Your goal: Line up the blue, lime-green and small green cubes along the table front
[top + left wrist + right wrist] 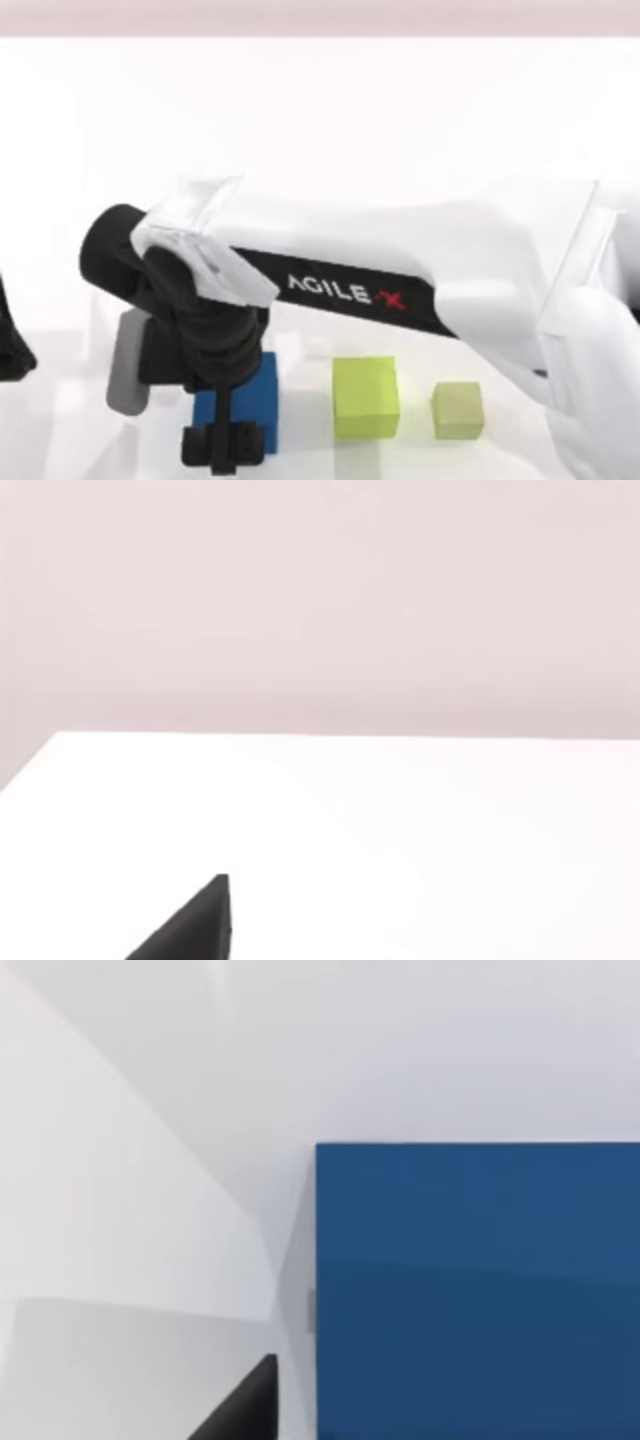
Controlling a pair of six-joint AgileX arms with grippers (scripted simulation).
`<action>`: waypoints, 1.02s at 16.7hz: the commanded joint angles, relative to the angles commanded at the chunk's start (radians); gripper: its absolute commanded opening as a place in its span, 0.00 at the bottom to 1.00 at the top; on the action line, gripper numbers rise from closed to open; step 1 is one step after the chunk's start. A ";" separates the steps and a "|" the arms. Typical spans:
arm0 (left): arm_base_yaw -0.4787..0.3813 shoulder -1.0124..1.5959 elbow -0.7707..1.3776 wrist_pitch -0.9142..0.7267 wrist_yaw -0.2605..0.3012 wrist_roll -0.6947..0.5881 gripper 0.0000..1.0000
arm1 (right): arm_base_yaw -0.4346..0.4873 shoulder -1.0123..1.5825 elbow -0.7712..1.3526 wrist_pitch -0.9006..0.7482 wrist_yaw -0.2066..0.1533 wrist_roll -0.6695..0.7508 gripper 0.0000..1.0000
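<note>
White table (pixel 330 120): blue cube (pixel 262 392) under right end effector (pixel 222 448); finger state unclear.

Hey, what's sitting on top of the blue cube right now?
No object rests on the blue cube. The right gripper hangs over its left part, hiding that side; whether its fingers touch the cube cannot be seen.

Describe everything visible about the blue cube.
The blue cube is a solid, deep-blue, matte block with plain faces, the largest of the three. It sits flat on the white table near the front edge, leftmost in the row, apart from the lime-green cube. The right end effector overlaps its left part from above; contact cannot be judged.
</note>
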 joint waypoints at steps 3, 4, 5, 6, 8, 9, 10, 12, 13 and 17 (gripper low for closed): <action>0.000 0.000 0.000 0.000 0.000 0.000 1.00 | 0.000 0.000 0.000 0.000 0.000 0.000 1.00; 0.000 0.000 0.000 0.000 0.000 0.000 1.00 | 0.000 0.000 0.000 0.000 0.000 0.000 1.00; 0.000 0.000 0.000 0.000 0.000 0.000 1.00 | 0.000 0.000 0.000 0.000 0.000 0.000 1.00; 0.000 0.000 0.000 0.000 0.000 0.000 1.00 | 0.000 0.000 0.000 0.000 0.000 0.000 1.00; 0.000 0.000 0.000 0.000 0.000 0.000 1.00 | -0.002 0.000 0.000 0.000 0.000 0.000 1.00; 0.000 0.000 0.000 0.000 0.000 0.000 1.00 | -0.001 0.000 0.003 -0.004 0.000 0.000 1.00; 0.000 0.000 0.000 0.000 0.000 0.000 1.00 | -0.001 0.000 0.017 -0.017 0.001 0.001 1.00; 0.000 0.000 0.000 0.000 0.000 0.000 1.00 | -0.002 -0.001 0.073 -0.075 0.001 0.003 1.00; 0.000 0.000 0.000 0.000 0.000 0.000 1.00 | -0.001 -0.003 0.113 -0.119 0.001 0.002 1.00; 0.000 0.000 0.000 0.000 0.000 0.000 1.00 | 0.007 -0.014 0.240 -0.256 -0.001 -0.003 1.00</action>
